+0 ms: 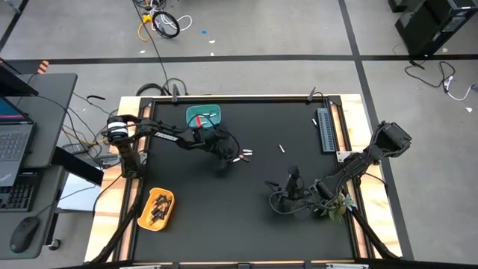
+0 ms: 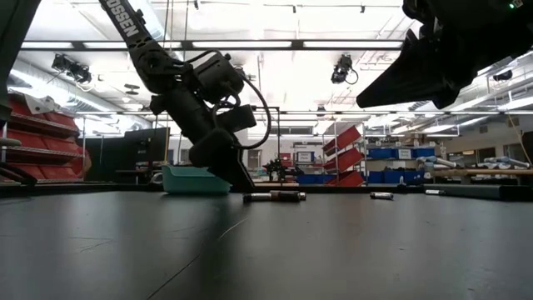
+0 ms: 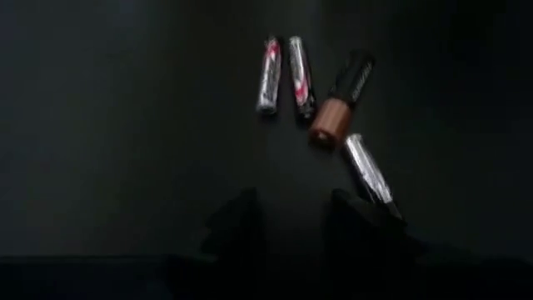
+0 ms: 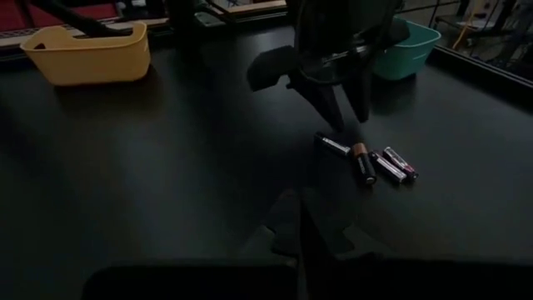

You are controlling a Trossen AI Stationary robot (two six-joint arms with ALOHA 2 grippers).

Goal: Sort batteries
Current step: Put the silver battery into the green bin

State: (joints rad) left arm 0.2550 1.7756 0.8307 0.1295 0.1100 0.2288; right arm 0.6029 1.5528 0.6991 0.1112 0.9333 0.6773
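Four batteries lie in a loose cluster on the black table: two slim silver-and-red ones [image 3: 268, 75] [image 3: 301, 79], a thicker copper-and-black one [image 3: 341, 98] and a slim silver one [image 3: 366, 167]. My left gripper [image 3: 291, 223] hangs open just short of them, slanting down, one finger [image 3: 360, 221] close beside the silver battery's near end. The right wrist view shows it [image 4: 346, 117] over the cluster [image 4: 366, 160]. One more battery [image 1: 281, 148] lies alone to the right. My right gripper [image 1: 293, 179] waits shut, nearer the front right.
A teal bin [image 1: 203, 116] with a few slim batteries stands at the far edge behind the left arm. A yellow bin [image 1: 155, 208] holding several batteries sits near the front left. A grey ribbed strip [image 1: 325, 128] lies along the right side.
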